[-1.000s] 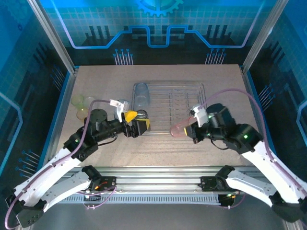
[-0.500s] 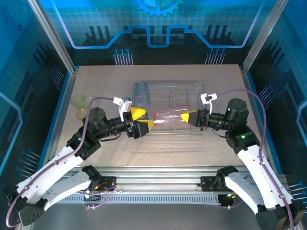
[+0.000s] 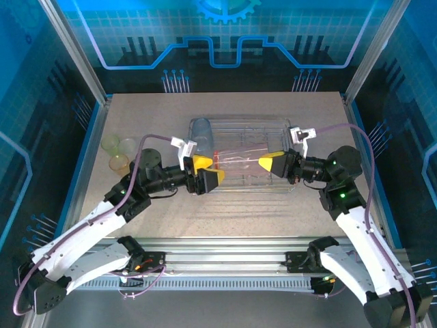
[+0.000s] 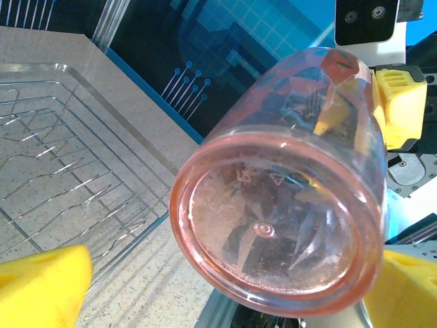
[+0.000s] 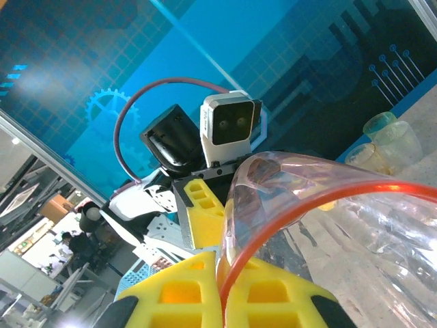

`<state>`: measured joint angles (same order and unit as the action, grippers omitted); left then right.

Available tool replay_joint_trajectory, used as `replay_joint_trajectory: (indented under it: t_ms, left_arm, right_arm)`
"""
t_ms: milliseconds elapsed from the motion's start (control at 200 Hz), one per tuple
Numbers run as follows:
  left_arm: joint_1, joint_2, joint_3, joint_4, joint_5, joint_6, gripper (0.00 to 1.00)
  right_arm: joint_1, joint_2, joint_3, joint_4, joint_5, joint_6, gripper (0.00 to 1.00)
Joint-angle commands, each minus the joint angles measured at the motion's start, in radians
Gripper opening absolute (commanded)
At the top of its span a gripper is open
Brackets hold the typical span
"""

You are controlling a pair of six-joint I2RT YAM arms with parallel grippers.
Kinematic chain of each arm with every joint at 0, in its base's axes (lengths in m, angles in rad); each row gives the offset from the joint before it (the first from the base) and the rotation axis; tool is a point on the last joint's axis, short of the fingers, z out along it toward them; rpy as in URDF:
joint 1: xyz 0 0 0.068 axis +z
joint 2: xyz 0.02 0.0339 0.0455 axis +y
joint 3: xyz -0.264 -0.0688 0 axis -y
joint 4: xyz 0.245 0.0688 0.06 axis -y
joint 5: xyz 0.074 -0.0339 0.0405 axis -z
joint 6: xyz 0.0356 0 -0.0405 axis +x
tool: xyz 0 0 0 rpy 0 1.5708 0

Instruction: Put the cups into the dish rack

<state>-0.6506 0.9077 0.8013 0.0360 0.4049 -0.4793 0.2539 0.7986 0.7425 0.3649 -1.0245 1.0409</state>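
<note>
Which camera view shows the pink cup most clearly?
The left wrist view: the pink cup appears large, base toward the camera. The right wrist view shows its rim pinched between yellow fingers. The top external view shows it faintly over the dish rack.

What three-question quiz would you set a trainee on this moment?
1. Which gripper is shut on the pink cup? A left; B right; C both.
2. True or false: the pink cup stands upright in the rack.
3. Fill in: in the top view, the blue cup lies at the rack's ___ end.

Key:
1. B. The right gripper pinches its rim. The left gripper is open around its base.
2. False. It is held on its side between the grippers.
3. left
</note>
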Motion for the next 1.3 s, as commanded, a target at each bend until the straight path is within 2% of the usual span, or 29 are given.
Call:
replay_joint_trajectory:
  t_ms: [0,325,390,505,645,720,780,876,921,961,1046,1106,1296]
  left_arm:
    - [0.004,0.028,0.044,0.020,0.020,-0.046,0.99]
    - [0.004,0.082,0.048,0.138,0.121,-0.129,0.98]
    - [0.005,0.083,0.047,0.142,0.124,-0.131,0.95]
    - [0.005,0.083,0.043,0.151,0.121,-0.137,0.82]
    - [0.006,0.088,0.041,0.165,0.114,-0.149,0.83]
    - [0.005,0.092,0.036,0.178,0.118,-0.153,0.83]
    - [0.005,0.097,0.035,0.183,0.125,-0.157,0.78]
    - [0.005,0.102,0.035,0.180,0.135,-0.159,0.62]
    - [0.005,0.102,0.035,0.175,0.137,-0.160,0.61]
    - [0.005,0.102,0.034,0.171,0.135,-0.158,0.64]
    - [0.005,0.099,0.032,0.156,0.128,-0.154,0.84]
    - [0.005,0.094,0.029,0.147,0.127,-0.150,0.92]
    - [0.005,0.075,0.022,0.129,0.127,-0.138,0.96]
  right_arm:
    - [-0.009,-0.001,-0.013,0.142,-0.030,0.064,0.00]
    - [0.018,0.009,-0.032,0.142,-0.024,0.066,0.00]
    - [0.019,0.010,-0.028,0.120,-0.029,0.053,0.00]
    - [0.026,0.010,-0.020,0.060,-0.030,0.017,0.00]
    - [0.037,0.017,-0.020,0.019,-0.029,-0.005,0.00]
    - [0.045,0.022,-0.007,-0.065,-0.023,-0.056,0.00]
    - [0.050,0.022,0.003,-0.126,-0.015,-0.092,0.00]
    - [0.050,0.022,0.008,-0.149,-0.003,-0.109,0.00]
    - [0.050,0.023,0.011,-0.151,0.001,-0.110,0.00]
    - [0.051,0.024,0.015,-0.150,0.004,-0.111,0.00]
    - [0.048,0.021,0.024,-0.157,0.014,-0.119,0.00]
    - [0.049,0.019,0.034,-0.169,0.020,-0.129,0.00]
    - [0.041,0.014,0.047,-0.188,0.035,-0.145,0.00]
